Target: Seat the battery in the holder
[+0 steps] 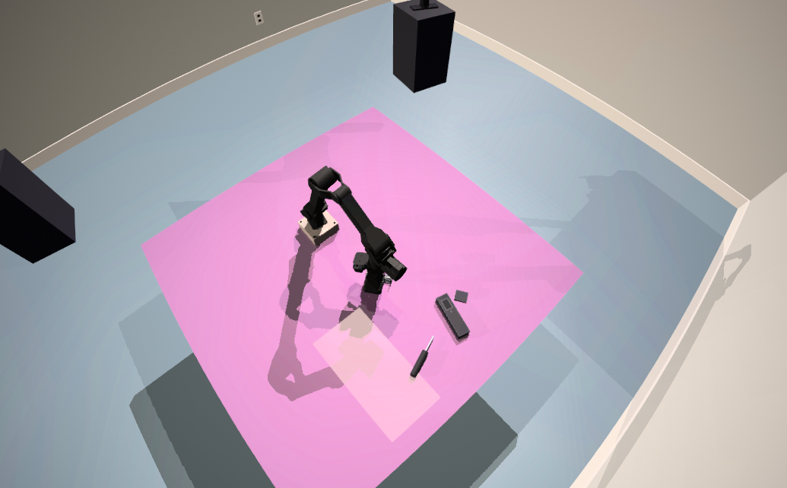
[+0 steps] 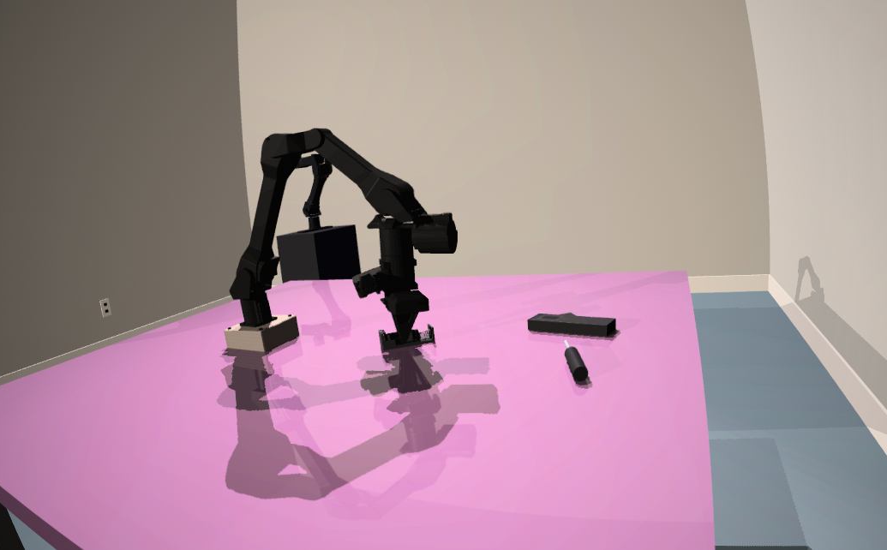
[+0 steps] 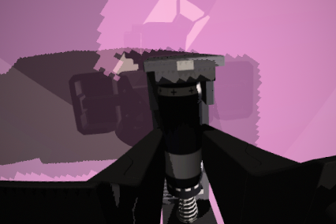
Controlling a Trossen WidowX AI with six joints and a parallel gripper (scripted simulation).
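So the gripper point(image 1: 373, 290) point(image 2: 404, 339) point(image 3: 181, 133) is clamped on the battery point(image 3: 183, 119), gripping its sides, probably to keep it straight. It's in the holder point(image 2: 407, 345) point(image 3: 179, 70), flat end by the spring point(image 3: 188, 209), plus-marked end up at the lip point(image 3: 185, 65).

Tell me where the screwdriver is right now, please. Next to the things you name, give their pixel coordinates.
In the top view, the screwdriver point(image 1: 420, 363) point(image 2: 576, 364) lies right of the pale rectangle point(image 1: 391, 406) and below-left of the dark oblong case point(image 1: 452, 317) point(image 2: 571, 325); the exterior view shows it just in front of that case.
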